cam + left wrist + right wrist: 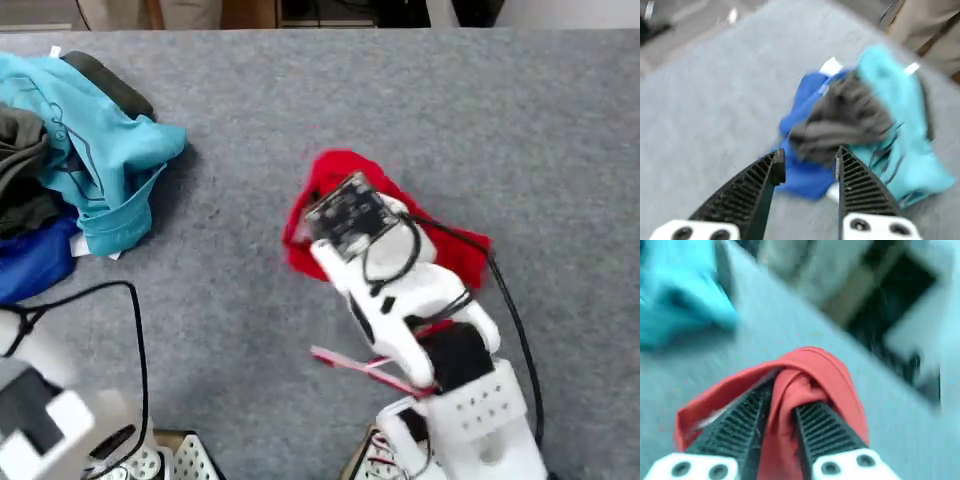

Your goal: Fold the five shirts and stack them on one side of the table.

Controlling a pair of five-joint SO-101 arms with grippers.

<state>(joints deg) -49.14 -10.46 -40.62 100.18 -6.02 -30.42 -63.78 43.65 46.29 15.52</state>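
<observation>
The right pincer [786, 392] is clamped on a bunched fold of the red shirt [338, 175] held above the worktop [520, 110], the left pincer [807, 167] gapes near the heaped shirts [90, 160], and such light, limp cloth will probably sag, so a hem or shoulder seam seems the better hold.

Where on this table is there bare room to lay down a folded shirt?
Bare table lies right of the red shirt, along the far edge, and between it and the teal shirt. The left end is crowded with the shirt pile; the near edge holds the left arm and right arm.
</observation>
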